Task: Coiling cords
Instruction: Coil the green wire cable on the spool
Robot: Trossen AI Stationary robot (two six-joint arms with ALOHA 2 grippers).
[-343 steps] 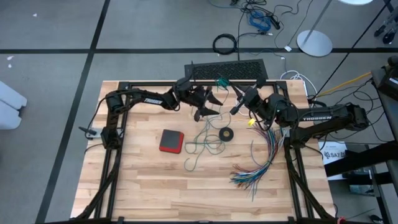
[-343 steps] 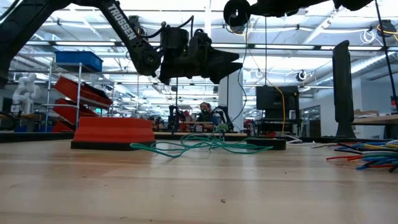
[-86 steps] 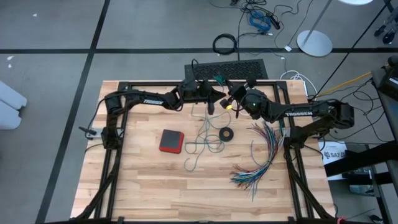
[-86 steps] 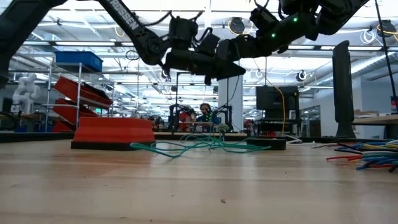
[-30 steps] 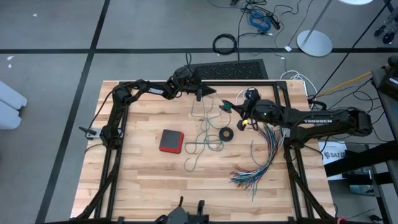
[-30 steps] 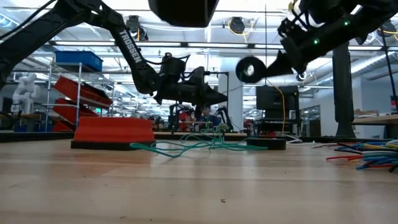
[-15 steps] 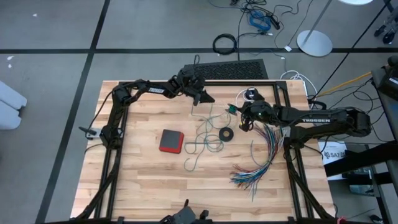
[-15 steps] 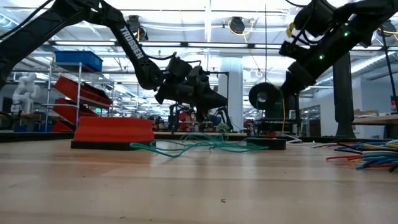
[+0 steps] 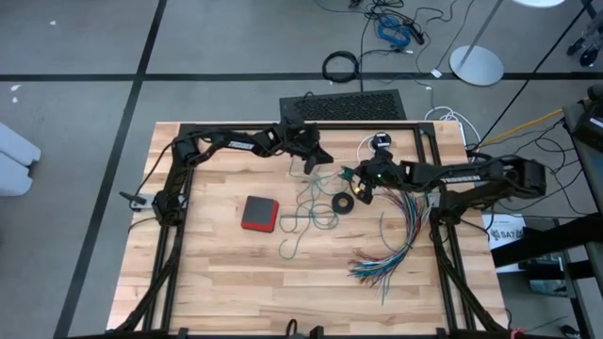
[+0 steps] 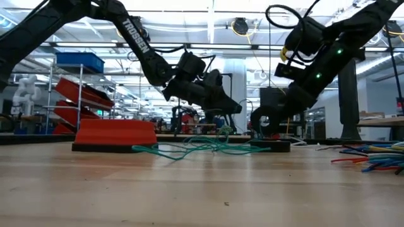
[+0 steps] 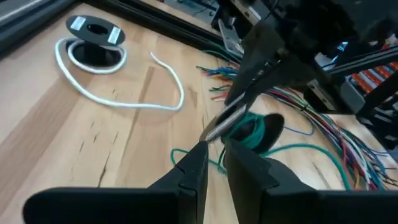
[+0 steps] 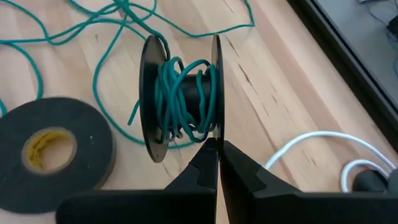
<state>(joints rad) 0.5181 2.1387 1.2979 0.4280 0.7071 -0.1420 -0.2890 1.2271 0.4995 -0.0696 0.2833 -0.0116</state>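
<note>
Overhead, wooden table (image 9: 217, 273) amid grey floor (image 9: 75, 38).

Teal cord (image 9: 306, 212) tangles mid-table between red block (image 9: 259, 213) and tape ring (image 9: 345, 202).

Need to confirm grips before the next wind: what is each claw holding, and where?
Right claw pinches the rim of one flange of the black spool wound with teal-green cord. Left claw holds nothing.

Left gripper (image 11: 211, 152) slightly parted; right gripper (image 12: 219, 144) pinched closed.
</note>
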